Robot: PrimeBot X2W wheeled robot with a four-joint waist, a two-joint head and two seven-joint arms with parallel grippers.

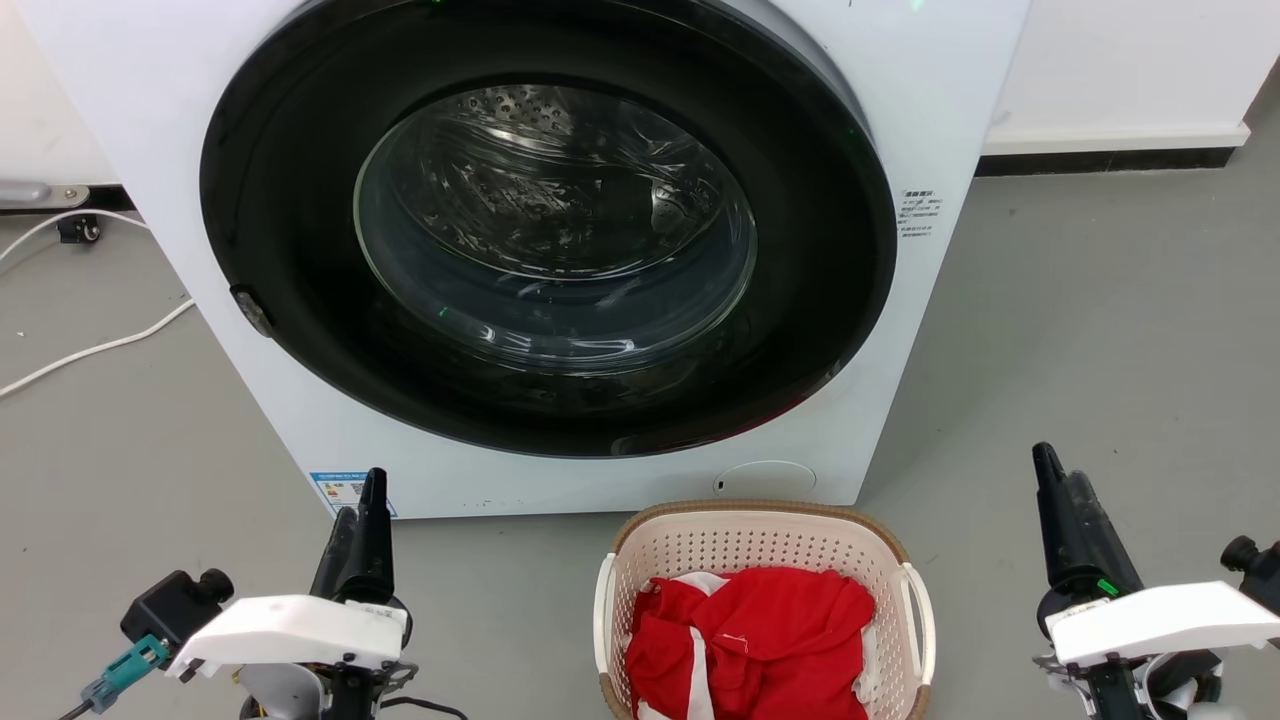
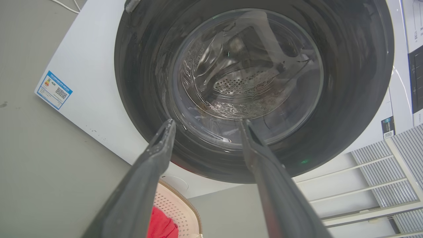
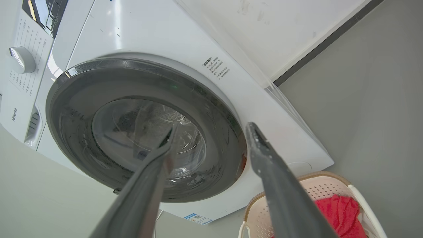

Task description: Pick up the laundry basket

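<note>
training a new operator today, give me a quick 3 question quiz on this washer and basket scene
1. True or false: the laundry basket holds red cloth.
2. Where does the basket stand? A: on the floor in front of the washer. B: on top of it. C: inside its drum.
3. Fill in: the left gripper and the right gripper hold nothing, and their fingers are ____.
Key: 1 true; 2 A; 3 open.
</note>
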